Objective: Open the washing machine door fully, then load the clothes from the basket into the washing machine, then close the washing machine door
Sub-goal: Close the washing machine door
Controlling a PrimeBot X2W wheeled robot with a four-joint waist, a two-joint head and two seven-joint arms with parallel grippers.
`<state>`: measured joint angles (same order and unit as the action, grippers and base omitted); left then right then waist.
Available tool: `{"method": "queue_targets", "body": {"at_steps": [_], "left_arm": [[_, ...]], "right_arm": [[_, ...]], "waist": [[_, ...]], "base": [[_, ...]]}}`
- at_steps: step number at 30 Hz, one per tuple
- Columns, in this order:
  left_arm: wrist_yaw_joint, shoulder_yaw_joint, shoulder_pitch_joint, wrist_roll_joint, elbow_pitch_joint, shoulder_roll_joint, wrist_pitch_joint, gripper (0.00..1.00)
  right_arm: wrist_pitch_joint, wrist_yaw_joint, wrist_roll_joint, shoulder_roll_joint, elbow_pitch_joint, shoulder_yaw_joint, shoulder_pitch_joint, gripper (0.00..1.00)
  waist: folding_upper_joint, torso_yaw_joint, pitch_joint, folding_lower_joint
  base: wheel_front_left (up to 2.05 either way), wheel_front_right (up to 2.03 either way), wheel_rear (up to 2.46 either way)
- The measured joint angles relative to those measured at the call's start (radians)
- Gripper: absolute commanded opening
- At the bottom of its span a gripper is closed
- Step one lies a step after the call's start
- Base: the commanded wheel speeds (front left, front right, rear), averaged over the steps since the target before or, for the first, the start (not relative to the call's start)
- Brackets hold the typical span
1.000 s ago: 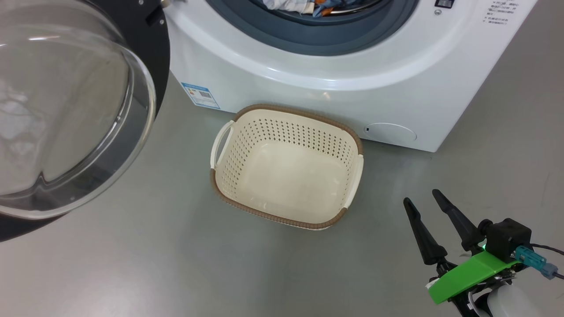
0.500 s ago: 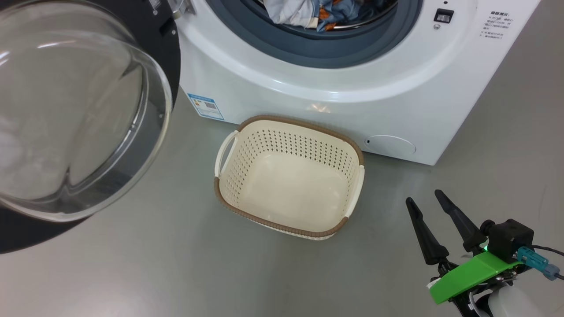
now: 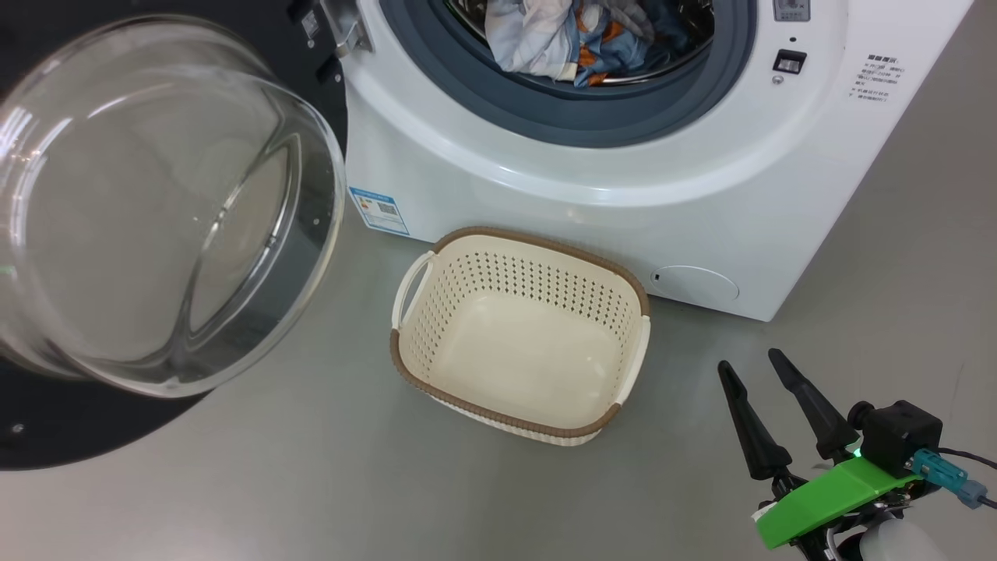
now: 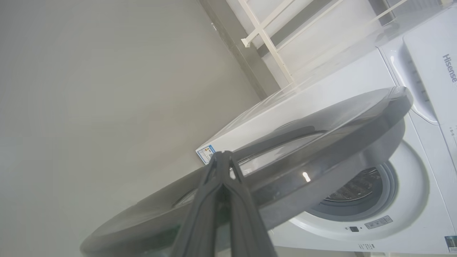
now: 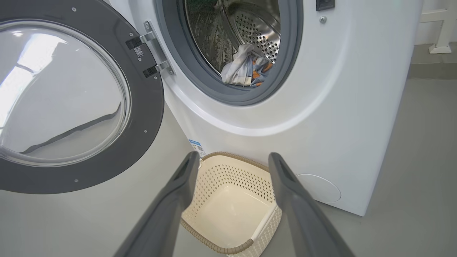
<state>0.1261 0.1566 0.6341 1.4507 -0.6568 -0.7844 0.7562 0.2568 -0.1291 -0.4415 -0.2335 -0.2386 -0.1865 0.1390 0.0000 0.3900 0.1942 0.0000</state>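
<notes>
The right gripper (image 3: 748, 359) has two long, tapered matte-black fingers set on a bright green bracket (image 3: 837, 499), with a boxy black camera module (image 3: 900, 435), a teal plug (image 3: 946, 473), a thin dark cable (image 3: 970, 458) and a rounded white forearm (image 3: 896, 541), while the left gripper (image 4: 222, 154) has matching slim dark-grey fingers.

Bottom centre: left gripper (image 4: 223, 159) seen with fingers pressed together. Behind fingertips, washing machine door (image 4: 339, 142) viewed edge-on, slanted from lower left to upper right, swung clear of washing machine (image 4: 414, 185) at right. Steel drum (image 4: 360, 185) exposed. Blue label (image 4: 206, 155) beside tips.
</notes>
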Motion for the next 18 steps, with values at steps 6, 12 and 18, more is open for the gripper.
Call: {"method": "queue_targets", "body": {"at_steps": [6,12,18], "left_arm": [[0.000,-0.004,-0.002,0.030,0.036,0.005,0.058,0.00],[0.000,-0.006,-0.021,0.068,0.068,0.006,0.116,0.00],[0.000,-0.009,-0.025,0.096,0.095,0.008,0.185,0.00]], "right_arm": [[0.000,0.000,0.000,0.009,0.000,0.002,-0.001,1.00],[0.000,0.000,0.000,0.016,0.001,0.005,-0.025,1.00],[0.000,0.000,0.000,0.026,0.002,0.007,-0.037,1.00]], "waist": [[0.0000,0.005,-0.017,0.0000],[0.0000,0.008,-0.032,0.0000],[0.0000,0.016,-0.050,0.0000]], "base": [[0.00,0.00,0.00],[0.00,0.00,0.00],[0.00,0.00,0.00]]}}
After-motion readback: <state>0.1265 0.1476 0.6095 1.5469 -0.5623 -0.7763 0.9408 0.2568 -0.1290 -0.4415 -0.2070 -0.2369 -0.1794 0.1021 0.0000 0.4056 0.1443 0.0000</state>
